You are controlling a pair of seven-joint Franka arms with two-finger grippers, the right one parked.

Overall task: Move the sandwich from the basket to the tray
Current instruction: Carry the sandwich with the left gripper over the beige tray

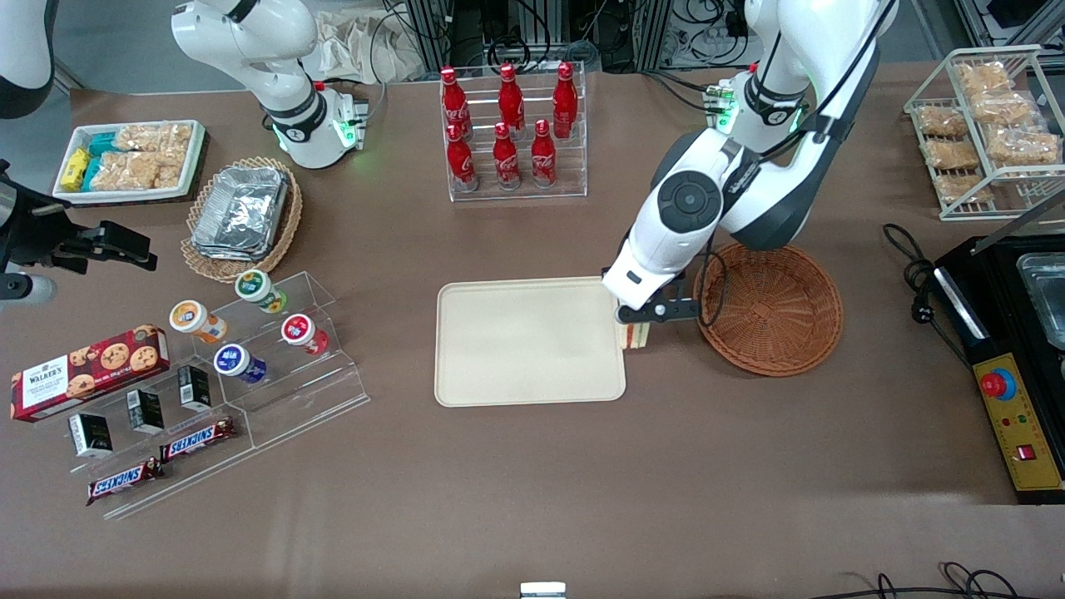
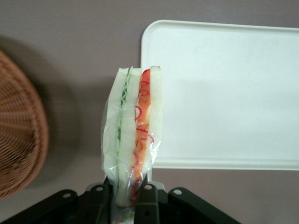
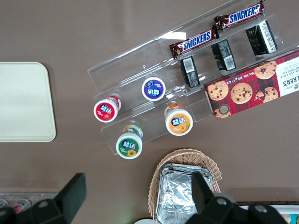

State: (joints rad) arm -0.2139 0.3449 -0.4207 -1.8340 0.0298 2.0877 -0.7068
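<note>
My left gripper (image 1: pixel 639 326) is shut on the sandwich (image 1: pixel 636 336), a plastic-wrapped wedge of pale bread with green and red-orange filling. In the left wrist view the sandwich (image 2: pixel 134 135) stands between the black fingers (image 2: pixel 147 200), held by its narrow end. It hangs between the reddish-brown wicker basket (image 1: pixel 774 308) and the cream-beige tray (image 1: pixel 528 341), right at the tray's edge toward the working arm's end. The basket (image 2: pixel 18 135) holds nothing that I can see. The tray (image 2: pixel 224 93) is bare.
A clear rack of red cola bottles (image 1: pixel 509 129) stands farther from the front camera than the tray. A tan basket of foil containers (image 1: pixel 241 216), an acrylic stand with cups and snack bars (image 1: pixel 241 366) and a cookie box (image 1: pixel 87 370) lie toward the parked arm's end. A black control box (image 1: pixel 1011 366) sits beside the wicker basket.
</note>
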